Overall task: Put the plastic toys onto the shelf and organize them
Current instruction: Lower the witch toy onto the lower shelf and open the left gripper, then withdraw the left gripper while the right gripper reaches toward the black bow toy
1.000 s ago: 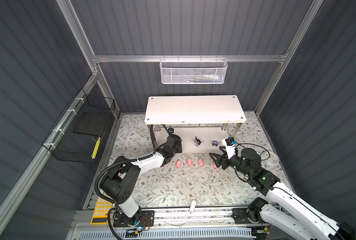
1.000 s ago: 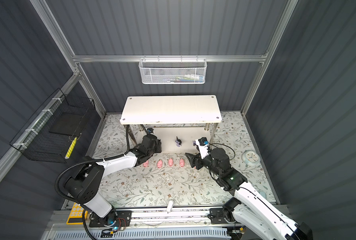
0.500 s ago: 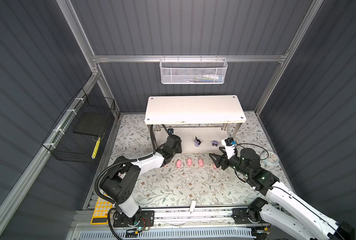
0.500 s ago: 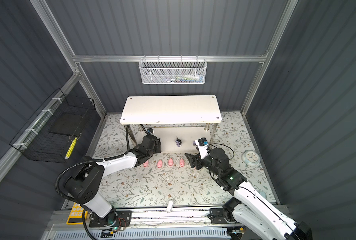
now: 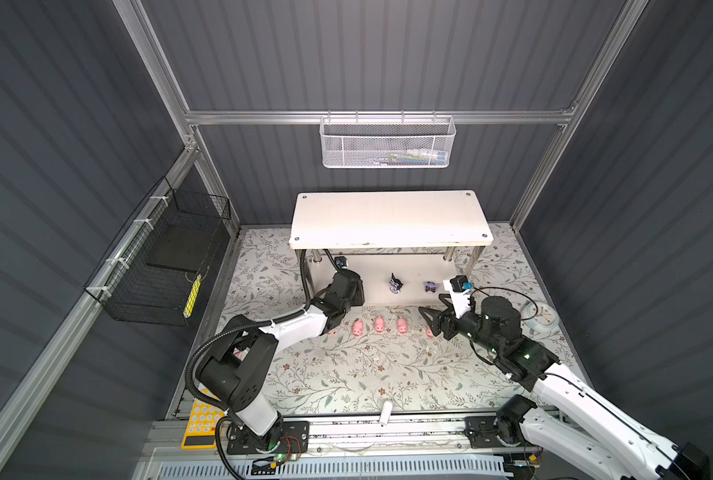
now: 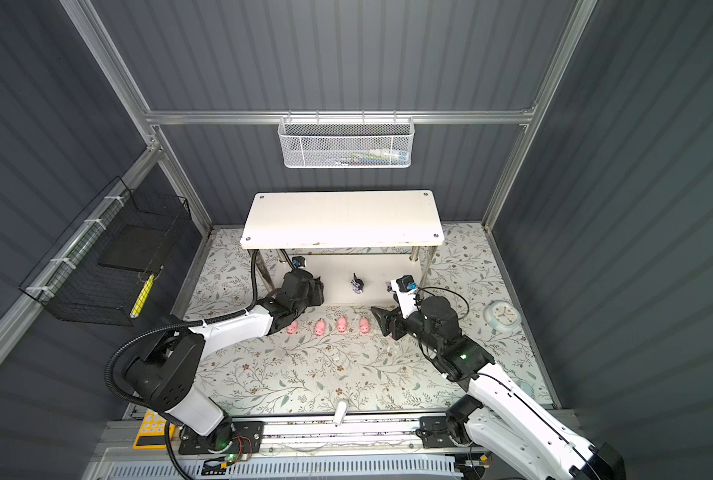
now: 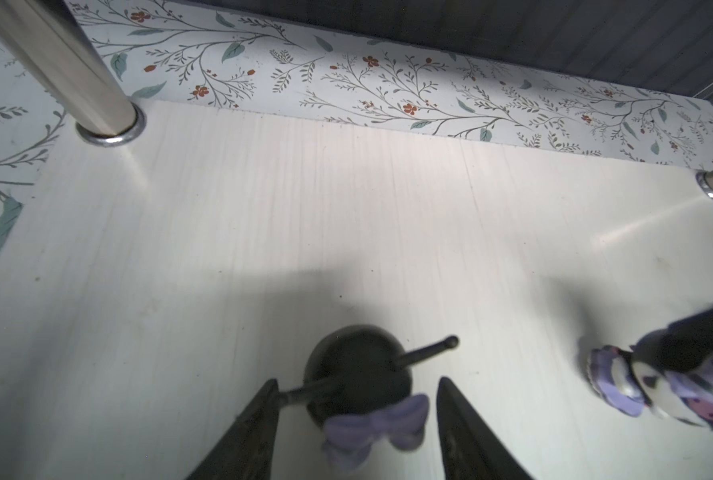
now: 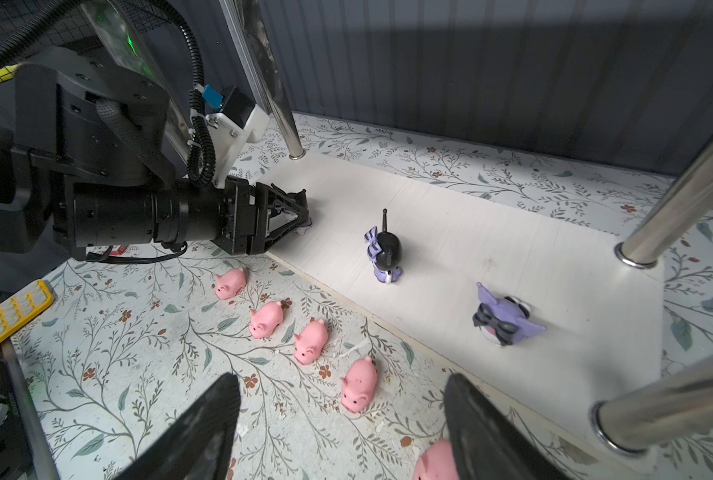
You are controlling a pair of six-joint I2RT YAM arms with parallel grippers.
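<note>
Left wrist view: blurred, seemingly round black-headed figurine [image 7: 359, 370] on wood-grained shelf [image 7: 263, 208].

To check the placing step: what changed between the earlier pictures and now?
The left gripper opened and let go of the figurine, which stands on the shelf, on its lower board, between the jaws. The right gripper, open, the pigs and the other two figurines stayed as they were.

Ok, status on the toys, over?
Left gripper open, straddling black-eared figurine on shelf's lower board. Right gripper open over five pink pigs, all on mat. Nothing blocking.
</note>
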